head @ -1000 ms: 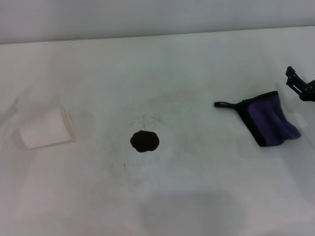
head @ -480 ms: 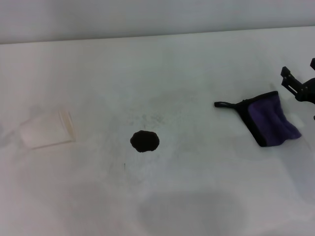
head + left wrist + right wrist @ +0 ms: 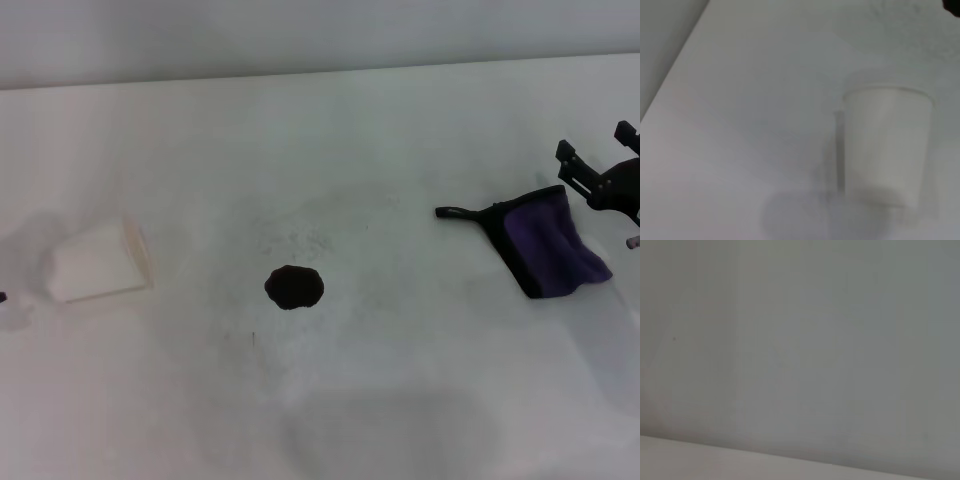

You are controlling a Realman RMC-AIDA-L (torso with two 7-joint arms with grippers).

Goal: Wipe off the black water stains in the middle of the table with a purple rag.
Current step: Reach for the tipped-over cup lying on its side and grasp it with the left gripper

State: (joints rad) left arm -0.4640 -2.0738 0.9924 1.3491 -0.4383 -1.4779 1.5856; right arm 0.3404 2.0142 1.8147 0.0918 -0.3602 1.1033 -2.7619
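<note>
The black water stain (image 3: 294, 287) is a small roundish dark blot in the middle of the white table (image 3: 380, 380). The purple rag (image 3: 552, 243) lies folded at the right, its black loop strap (image 3: 455, 212) pointing toward the stain. My right gripper (image 3: 595, 143) is open and empty, just beyond the rag's far right corner at the right edge of the head view. Of my left arm only a small dark tip (image 3: 2, 297) shows at the left edge, beside the cup. The right wrist view shows only a grey wall and a strip of table.
A white paper cup (image 3: 98, 262) lies on its side at the left of the table; it also shows in the left wrist view (image 3: 887, 145). Faint grey smudges (image 3: 300, 235) lie just behind the stain. The table's far edge (image 3: 320, 75) meets a grey wall.
My right gripper has moved left, farther into view and closer to the rag. A dark tip of my left arm has appeared at the left edge. Rag, stain and cup have not moved.
</note>
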